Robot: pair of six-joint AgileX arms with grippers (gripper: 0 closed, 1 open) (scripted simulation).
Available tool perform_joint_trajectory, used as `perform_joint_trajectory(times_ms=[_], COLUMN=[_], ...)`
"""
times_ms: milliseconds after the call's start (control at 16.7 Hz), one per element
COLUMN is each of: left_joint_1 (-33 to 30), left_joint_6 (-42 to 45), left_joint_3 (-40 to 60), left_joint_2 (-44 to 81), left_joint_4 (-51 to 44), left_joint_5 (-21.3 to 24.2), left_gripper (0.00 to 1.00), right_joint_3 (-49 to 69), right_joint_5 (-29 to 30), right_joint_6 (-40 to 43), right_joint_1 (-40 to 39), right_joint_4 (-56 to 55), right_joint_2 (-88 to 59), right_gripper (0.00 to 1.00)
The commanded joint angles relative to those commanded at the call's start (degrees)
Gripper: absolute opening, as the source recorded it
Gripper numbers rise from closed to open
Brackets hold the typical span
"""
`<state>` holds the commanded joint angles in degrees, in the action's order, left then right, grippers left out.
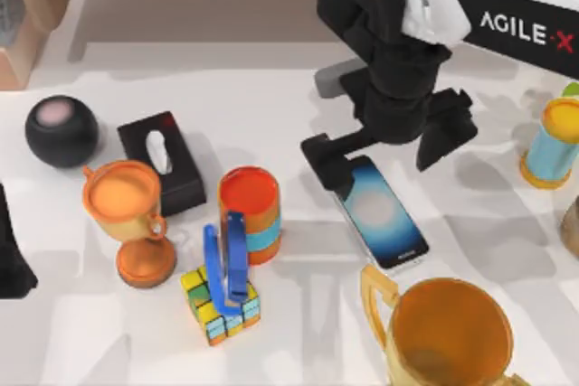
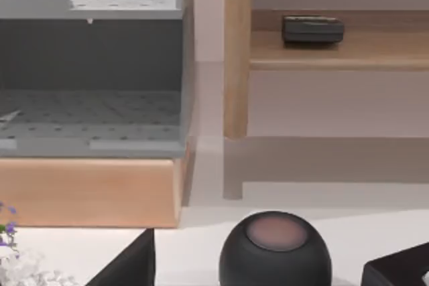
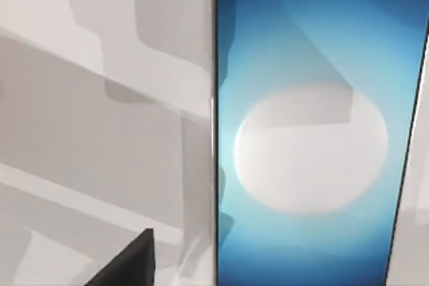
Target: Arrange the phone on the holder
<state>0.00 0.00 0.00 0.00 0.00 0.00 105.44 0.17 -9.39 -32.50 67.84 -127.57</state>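
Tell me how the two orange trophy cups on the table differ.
The small cup stands at the table's left beside the black tissue box; the large cup stands at the front right, near the phone. The small cup is deeper orange, the large one yellower. Both stand upright, with handles.

AgileX's right arm reaches in from the top view's upper right, its right pincer (image 1: 387, 153) spread wide, fingers pointing down.
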Motion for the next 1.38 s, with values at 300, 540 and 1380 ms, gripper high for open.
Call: perform_joint_trajectory(times_ms=[300,540,1380], left_joint_1=[0.0,0.0,0.0], left_joint_6=[0.0,0.0,0.0], left_joint_3=[0.0,0.0,0.0], left_joint_2=[0.0,0.0,0.0], left_joint_4=[0.0,0.0,0.0], left_joint_5=[0.0,0.0,0.0], left_gripper=[1.00,1.00,1.00], right_joint_3=[-3.8,-8.4,-9.8], right_joint_5=[0.0,0.1,0.0], right_joint_6=[0.8,0.4,-0.2], right_joint_1=[0.6,0.3,-0.4], right_joint_4=[-5.5,-12.8,-15.1], right_joint_2=[-1.8,-4.5,-5.4], right_gripper=[1.00,1.00,0.40])
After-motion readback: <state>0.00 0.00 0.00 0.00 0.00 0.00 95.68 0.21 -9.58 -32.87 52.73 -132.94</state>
